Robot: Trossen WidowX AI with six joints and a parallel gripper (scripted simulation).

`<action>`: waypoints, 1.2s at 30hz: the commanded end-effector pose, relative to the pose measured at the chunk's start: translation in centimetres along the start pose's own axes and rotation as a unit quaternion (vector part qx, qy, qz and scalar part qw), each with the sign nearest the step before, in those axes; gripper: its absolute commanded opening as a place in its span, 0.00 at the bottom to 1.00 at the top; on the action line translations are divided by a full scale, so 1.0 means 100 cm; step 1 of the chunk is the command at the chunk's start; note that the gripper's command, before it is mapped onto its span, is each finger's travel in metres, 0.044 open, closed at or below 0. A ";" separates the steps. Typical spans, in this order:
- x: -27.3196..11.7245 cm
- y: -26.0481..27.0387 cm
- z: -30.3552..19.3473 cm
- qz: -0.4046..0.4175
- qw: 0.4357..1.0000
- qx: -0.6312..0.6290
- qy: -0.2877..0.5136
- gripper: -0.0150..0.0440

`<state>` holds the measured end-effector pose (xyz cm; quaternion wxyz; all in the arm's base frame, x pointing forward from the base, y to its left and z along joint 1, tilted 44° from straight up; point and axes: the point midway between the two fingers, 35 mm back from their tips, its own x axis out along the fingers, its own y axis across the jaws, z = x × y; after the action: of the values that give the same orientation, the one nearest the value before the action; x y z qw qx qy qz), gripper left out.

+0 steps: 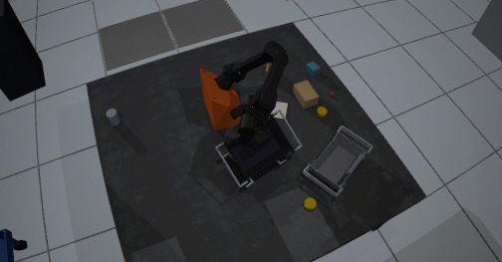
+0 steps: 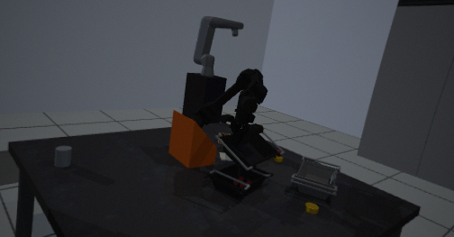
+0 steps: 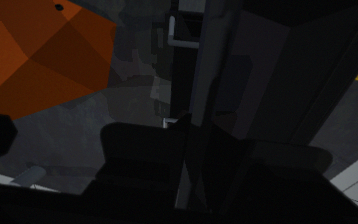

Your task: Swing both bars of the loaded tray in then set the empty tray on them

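Note:
My gripper (image 1: 255,134) (image 2: 248,133) is shut on a wall of the empty black tray (image 1: 259,154) (image 2: 252,151) (image 3: 265,65). The tray hangs tilted above the loaded tray, its lower side toward the front in the exterior view; its own wire bars stand out at its ends. The loaded tray (image 2: 236,188) stands on the table with red blocks (image 2: 242,182) inside. Its near-left bar (image 2: 229,177) and its right bar (image 2: 262,172) look swung in across the top. In the top view the held tray hides most of the loaded one.
A grey tray with wire bars (image 1: 339,160) (image 2: 314,191) stands to the right. An orange angular block (image 1: 221,106) (image 2: 191,145) (image 3: 55,60) is close behind left. Yellow discs (image 1: 310,204) (image 2: 312,208), a tan box (image 1: 305,94), a blue cube (image 1: 313,68) and a grey cylinder (image 1: 114,117) (image 2: 63,157) also stand about.

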<state>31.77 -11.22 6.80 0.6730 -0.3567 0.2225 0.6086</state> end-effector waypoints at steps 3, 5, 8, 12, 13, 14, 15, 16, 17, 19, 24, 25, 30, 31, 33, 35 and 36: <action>-0.004 -0.001 0.000 -0.009 1.000 -0.001 -0.001 0.25; -0.004 -0.001 0.000 -0.009 1.000 -0.001 -0.001 0.25; -0.004 -0.001 0.000 -0.009 1.000 -0.001 -0.001 0.25; -0.004 0.000 0.001 -0.009 1.000 -0.001 -0.001 0.25; -0.004 0.000 0.001 -0.009 1.000 -0.001 -0.001 0.25; -0.004 0.000 0.001 -0.009 1.000 -0.001 -0.001 0.25; -0.004 0.000 0.001 -0.009 1.000 -0.001 -0.001 0.25; -0.004 0.000 0.001 -0.009 1.000 -0.001 -0.001 0.25; -0.004 0.000 0.001 -0.009 1.000 -0.001 -0.001 0.25; -0.004 0.000 0.001 -0.009 1.000 -0.001 -0.001 0.25; -0.004 0.000 0.001 -0.009 1.000 -0.001 -0.001 0.25; -0.004 0.000 0.001 -0.009 1.000 -0.001 -0.001 0.25; 0.001 0.000 0.000 -0.009 1.000 -0.001 0.000 0.25; 0.003 0.000 0.000 -0.009 1.000 -0.001 0.000 0.25; 0.007 -0.001 0.000 -0.009 1.000 -0.001 0.000 0.25; 0.011 -0.001 0.000 -0.009 1.000 -0.001 0.000 0.25; 0.013 -0.001 0.000 -0.009 1.000 -0.001 0.000 0.25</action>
<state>31.87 -10.47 6.10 0.6714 -0.3584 0.2204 0.6101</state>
